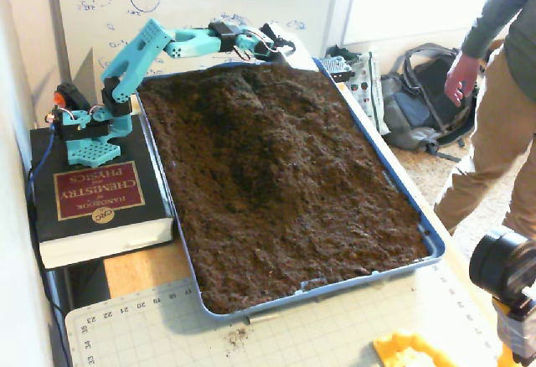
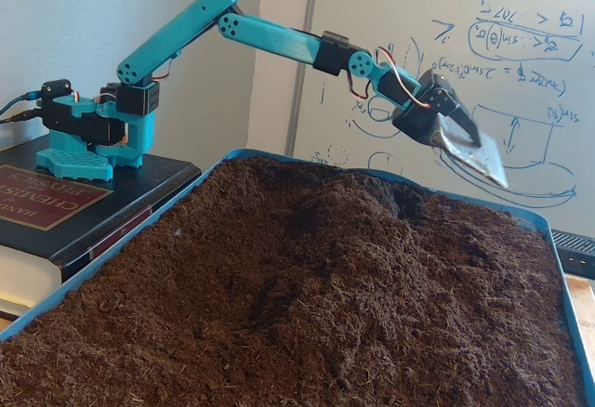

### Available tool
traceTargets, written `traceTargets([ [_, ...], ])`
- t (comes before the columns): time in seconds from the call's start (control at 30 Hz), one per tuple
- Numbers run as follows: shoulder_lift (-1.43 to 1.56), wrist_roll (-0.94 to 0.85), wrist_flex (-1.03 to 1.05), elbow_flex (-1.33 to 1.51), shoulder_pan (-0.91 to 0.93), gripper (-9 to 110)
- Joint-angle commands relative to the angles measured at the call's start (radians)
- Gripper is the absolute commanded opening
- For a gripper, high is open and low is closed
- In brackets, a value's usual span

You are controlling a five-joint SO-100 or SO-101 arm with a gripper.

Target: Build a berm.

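Note:
A blue tray is filled with dark brown crumbly soil. The berm is a rounded ridge that runs from the tray's far end toward its middle, with a shallow darker trough on its left. In the low fixed view the berm rises in the centre, with a small pit near its far end. My teal arm reaches out from the left. The gripper hangs in the air over the tray's far edge, clear of the soil. In the low fixed view the gripper points right and slightly down, with its flat grey finger against the black one, shut and holding nothing.
The arm's base stands on a thick book left of the tray. A person stands at the right beside a backpack. A cutting mat, a yellow object and a black camera lie near the front.

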Motion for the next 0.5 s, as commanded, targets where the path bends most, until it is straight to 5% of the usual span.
traceTargets([
  [0.0, 0.031, -0.043, -0.091, -0.106, 0.087, 1],
  [0.47, -0.137, -0.308, -0.098, -0.106, 0.25, 1],
])
